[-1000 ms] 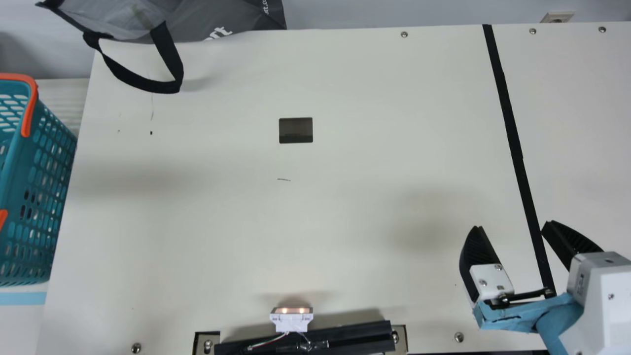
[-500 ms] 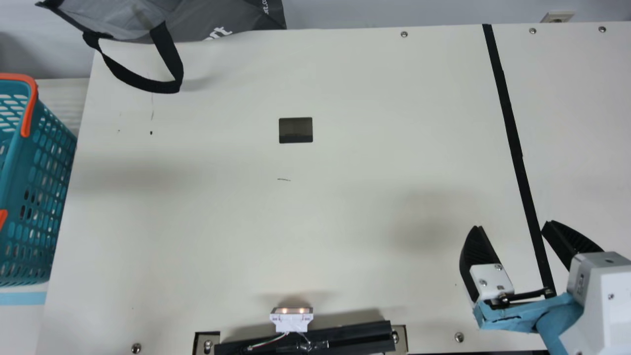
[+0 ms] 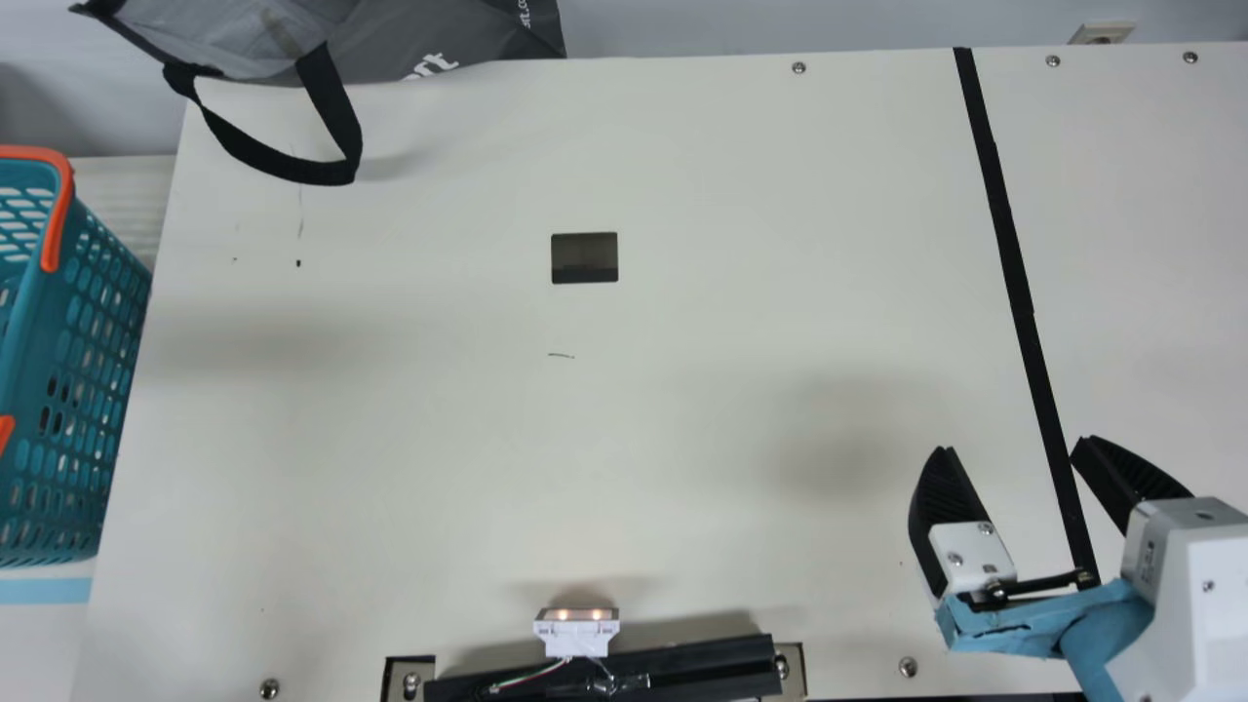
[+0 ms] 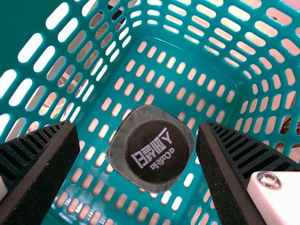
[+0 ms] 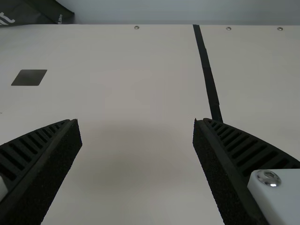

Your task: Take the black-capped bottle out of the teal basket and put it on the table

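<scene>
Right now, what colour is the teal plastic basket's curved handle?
Orange; the handle shows best in the main view.

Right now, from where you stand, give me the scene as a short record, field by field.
bottle: black-capped, inside the basket, cap toward the left wrist camera
basket: teal, orange handles, beyond the table's left edge
left end effector: open, gaps between its fingers and the cap
right end effector: open and empty, over the table's near right part
table: cream, black strip on its right side
bag: grey, at the far left edge
task: bottle not yet out
</scene>
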You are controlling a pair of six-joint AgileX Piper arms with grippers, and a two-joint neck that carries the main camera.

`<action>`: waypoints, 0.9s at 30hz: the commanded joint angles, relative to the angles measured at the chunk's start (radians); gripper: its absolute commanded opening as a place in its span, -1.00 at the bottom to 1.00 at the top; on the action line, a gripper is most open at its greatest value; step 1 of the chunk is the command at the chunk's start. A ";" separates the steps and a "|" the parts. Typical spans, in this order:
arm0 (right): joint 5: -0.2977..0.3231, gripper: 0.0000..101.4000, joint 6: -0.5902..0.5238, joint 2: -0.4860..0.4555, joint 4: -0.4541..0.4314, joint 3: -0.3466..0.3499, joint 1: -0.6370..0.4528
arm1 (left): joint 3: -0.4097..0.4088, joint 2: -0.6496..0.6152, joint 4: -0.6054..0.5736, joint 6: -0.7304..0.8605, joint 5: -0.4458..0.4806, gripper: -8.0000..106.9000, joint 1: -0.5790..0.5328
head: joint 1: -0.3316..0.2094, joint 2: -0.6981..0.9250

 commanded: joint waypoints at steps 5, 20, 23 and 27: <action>0.000 0.79 0.000 0.000 0.000 0.000 0.000 | 0.008 -0.004 -0.003 -0.001 0.000 1.00 -0.008 | -0.004 0.008; -0.001 0.79 0.000 0.000 0.001 0.000 0.000 | 0.032 -0.018 -0.006 0.001 -0.010 -0.86 -0.032 | -0.004 0.008; -0.001 0.79 0.000 0.000 0.001 0.000 0.000 | 0.033 -0.019 -0.006 0.000 -0.012 -0.86 -0.036 | -0.004 0.008; -0.001 0.79 0.000 0.000 0.001 0.000 0.000 | 0.034 -0.020 -0.006 0.000 -0.012 -0.86 -0.040 | -0.004 0.008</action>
